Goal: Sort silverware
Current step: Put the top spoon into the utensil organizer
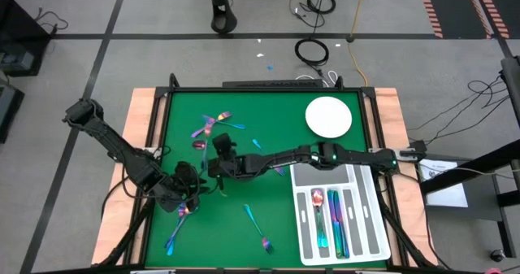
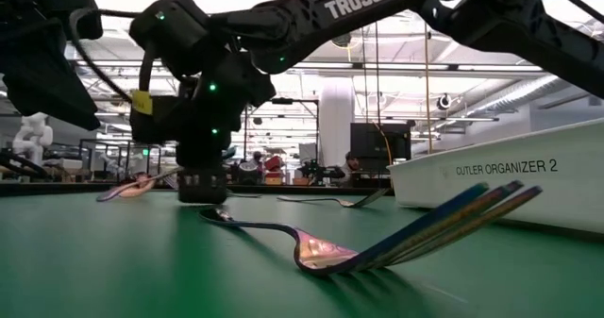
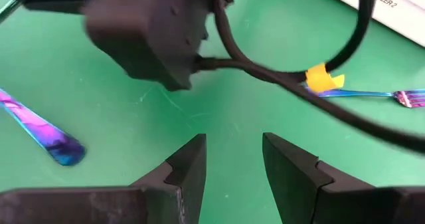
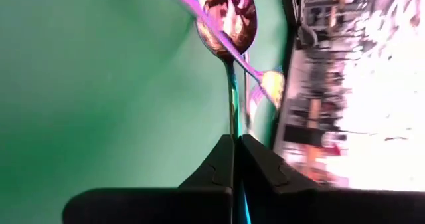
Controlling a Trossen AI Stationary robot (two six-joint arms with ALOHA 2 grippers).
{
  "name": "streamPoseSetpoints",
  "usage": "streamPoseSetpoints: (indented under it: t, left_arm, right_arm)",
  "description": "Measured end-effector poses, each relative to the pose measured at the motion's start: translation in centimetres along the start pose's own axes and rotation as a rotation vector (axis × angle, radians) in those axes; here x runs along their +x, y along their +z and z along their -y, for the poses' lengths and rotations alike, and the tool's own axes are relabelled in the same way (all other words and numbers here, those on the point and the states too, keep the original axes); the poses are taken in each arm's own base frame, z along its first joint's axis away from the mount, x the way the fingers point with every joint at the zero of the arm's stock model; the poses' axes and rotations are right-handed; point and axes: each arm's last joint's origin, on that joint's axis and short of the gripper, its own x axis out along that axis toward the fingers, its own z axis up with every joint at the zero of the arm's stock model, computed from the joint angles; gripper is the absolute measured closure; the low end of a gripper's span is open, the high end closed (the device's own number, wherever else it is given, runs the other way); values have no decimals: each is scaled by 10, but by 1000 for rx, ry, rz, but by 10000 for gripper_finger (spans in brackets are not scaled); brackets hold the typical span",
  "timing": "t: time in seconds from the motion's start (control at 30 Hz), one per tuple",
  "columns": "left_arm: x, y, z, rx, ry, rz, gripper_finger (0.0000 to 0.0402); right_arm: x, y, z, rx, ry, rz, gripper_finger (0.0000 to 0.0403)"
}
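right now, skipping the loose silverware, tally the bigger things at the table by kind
white plate: 1
white tray: 1
robot arms: 2, the left arm and the right arm
total: 4

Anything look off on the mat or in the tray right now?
Nothing damaged. Loose silverware lies scattered across the green mat, as expected mid-sort. The right end effector is shut on a spoon; the left end effector is open nearby.
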Motion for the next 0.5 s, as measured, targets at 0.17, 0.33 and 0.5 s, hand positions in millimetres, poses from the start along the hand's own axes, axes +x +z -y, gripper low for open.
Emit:
streamPoseSetpoints:
  t: [0.17, 0.33, 0.5]
  left_arm:
    - [0, 0, 0, 0, 0, 0, 253]
    - [0, 0, 0, -4, -2, 1, 253]
    - [0, 0, 0, -5, -3, 1, 253]
  right_arm:
    - [-10, 4, -4, -206, -88, -90, 403]
    - [-13, 1, -6, -360, -127, -180, 403]
    - [-13, -3, -9, -437, -105, -210, 400]
